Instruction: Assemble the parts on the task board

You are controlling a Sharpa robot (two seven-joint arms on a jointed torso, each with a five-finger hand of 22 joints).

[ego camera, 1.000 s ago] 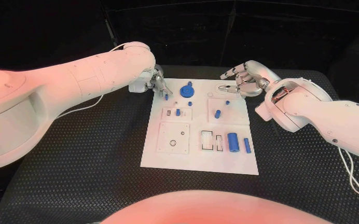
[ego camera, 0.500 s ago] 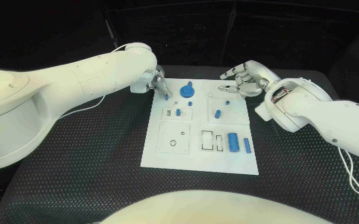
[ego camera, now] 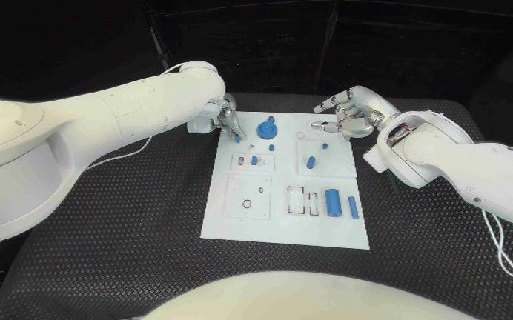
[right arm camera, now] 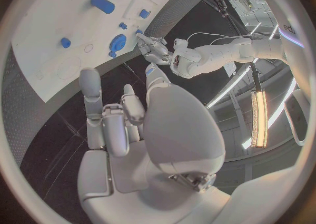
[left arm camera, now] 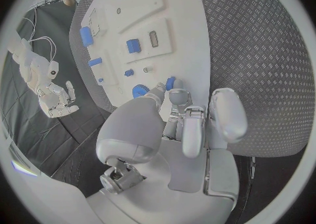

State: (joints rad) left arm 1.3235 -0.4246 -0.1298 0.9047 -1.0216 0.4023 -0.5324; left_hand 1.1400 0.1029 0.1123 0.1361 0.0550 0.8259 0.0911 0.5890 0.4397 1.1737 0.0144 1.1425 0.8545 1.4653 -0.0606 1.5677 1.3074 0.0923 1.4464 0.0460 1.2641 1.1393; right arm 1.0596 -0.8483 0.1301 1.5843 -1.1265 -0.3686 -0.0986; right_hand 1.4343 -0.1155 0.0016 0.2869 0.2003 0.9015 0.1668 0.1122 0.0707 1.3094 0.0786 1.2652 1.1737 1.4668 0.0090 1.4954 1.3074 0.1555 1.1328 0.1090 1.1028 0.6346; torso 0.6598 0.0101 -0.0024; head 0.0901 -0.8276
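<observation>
The white task board (ego camera: 241, 231) lies in the middle of the table. Blue parts rest on it: a round gear-like piece (ego camera: 267, 125) at the far edge, small pieces (ego camera: 311, 162) mid-board, and a cylinder (ego camera: 333, 201) beside a thin bar (ego camera: 353, 207) near the right edge. My left hand (ego camera: 222, 120) hovers over the board's far left corner and has a small blue part (left arm camera: 170, 83) between its still-open fingertips, close to the gear (left arm camera: 139, 90). My right hand (ego camera: 344, 118) hangs over the far right corner, fingers apart, holding nothing.
A black ribbed mat (ego camera: 128, 201) covers the table around the board. Raised white plates with slots and holes (ego camera: 249, 197) sit on the board's near left half. A thin white cable (ego camera: 118, 151) trails under my left arm.
</observation>
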